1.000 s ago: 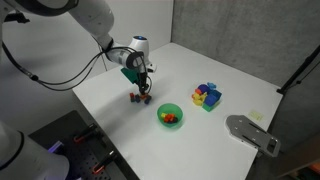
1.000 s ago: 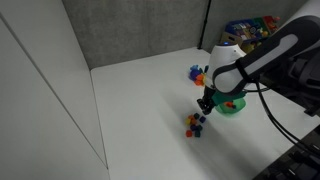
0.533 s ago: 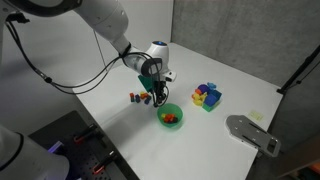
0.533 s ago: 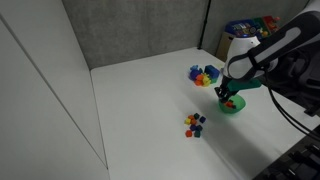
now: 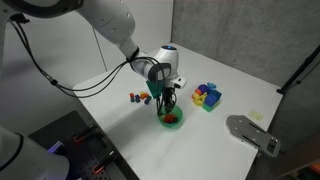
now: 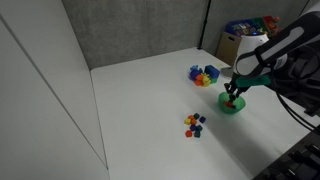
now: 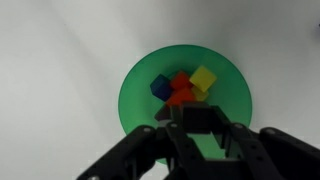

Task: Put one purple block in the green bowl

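Note:
The green bowl (image 5: pixel 171 118) sits on the white table and shows in both exterior views (image 6: pixel 232 104). In the wrist view the bowl (image 7: pixel 135 100) holds a blue, a red and a yellow block. My gripper (image 5: pixel 169 104) hangs straight above the bowl, fingertips just over its inside (image 6: pixel 233 93). In the wrist view the fingers (image 7: pixel 195 122) are partly open over the bowl's near half. They appear to be opening around a small dark block that the fingers almost hide. A small pile of loose blocks (image 5: pixel 138 97) lies on the table, away from the bowl (image 6: pixel 194 123).
A blue-yellow-green block cluster (image 5: pixel 206 96) stands beyond the bowl (image 6: pixel 204 74). A grey flat device (image 5: pixel 252 133) lies near the table's edge. Coloured items (image 6: pixel 250 27) sit in a cardboard box behind the table. A grey wall backs the table.
My gripper has left the loose pile of blocks and travelled across the table to hang over the green bowl. The pile stays where it was.

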Controlling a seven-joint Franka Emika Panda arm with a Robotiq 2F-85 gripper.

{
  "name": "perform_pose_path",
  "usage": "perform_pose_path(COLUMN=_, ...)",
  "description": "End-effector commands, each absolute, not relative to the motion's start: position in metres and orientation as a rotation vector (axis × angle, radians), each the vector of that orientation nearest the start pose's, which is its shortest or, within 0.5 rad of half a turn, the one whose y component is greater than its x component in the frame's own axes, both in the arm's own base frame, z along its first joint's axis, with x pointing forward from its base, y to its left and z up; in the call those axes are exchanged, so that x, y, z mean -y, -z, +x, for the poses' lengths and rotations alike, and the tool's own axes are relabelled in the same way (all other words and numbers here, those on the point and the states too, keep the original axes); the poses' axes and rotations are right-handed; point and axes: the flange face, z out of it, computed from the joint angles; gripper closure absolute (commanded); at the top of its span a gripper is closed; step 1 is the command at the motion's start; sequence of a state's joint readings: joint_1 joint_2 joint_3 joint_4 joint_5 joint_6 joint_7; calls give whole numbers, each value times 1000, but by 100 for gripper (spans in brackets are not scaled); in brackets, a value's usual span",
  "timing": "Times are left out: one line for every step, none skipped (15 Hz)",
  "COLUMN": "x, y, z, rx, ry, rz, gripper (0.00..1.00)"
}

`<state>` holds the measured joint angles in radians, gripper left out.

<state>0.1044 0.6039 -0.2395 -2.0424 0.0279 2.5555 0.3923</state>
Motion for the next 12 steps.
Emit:
perform_pose_path(x=81, y=-148, z=577, rx=-866, ry=-127, rz=-3158, gripper=31)
perform_pose_path(x=79, y=-152, z=577, rx=-858, ry=-127, rz=-3154, gripper=23)
perform_pose_path(x=77, y=-159, z=576, rx=-843, ry=-125, rz=-3147, gripper=14)
perform_pose_path(x=75, y=-165, z=576, rx=-831, ry=-121, rz=-3143, gripper=6)
perform_pose_path(x=72, y=-175, z=574, rx=-804, ry=-123, rz=-3138, gripper=1)
perform_pose_path(x=69, y=-182, z=573, rx=-785, ry=-125, rz=-3133, gripper=0)
perform_pose_path(x=65, y=-194, z=571, rx=-754, ry=-133, rz=-3128, gripper=0)
perform_pose_path(x=60, y=-205, z=568, rx=-715, ry=-140, rz=-3120, gripper=0)
perform_pose_path(x=56, y=-217, z=566, rx=-679, ry=-149, rz=-3115, gripper=0)
perform_pose_path(x=51, y=-230, z=562, rx=-634, ry=-156, rz=-3112, gripper=0)
perform_pose_path(x=47, y=-240, z=558, rx=-594, ry=-168, rz=-3107, gripper=0)
perform_pose_path(x=42, y=-254, z=554, rx=-549, ry=-174, rz=-3108, gripper=0)
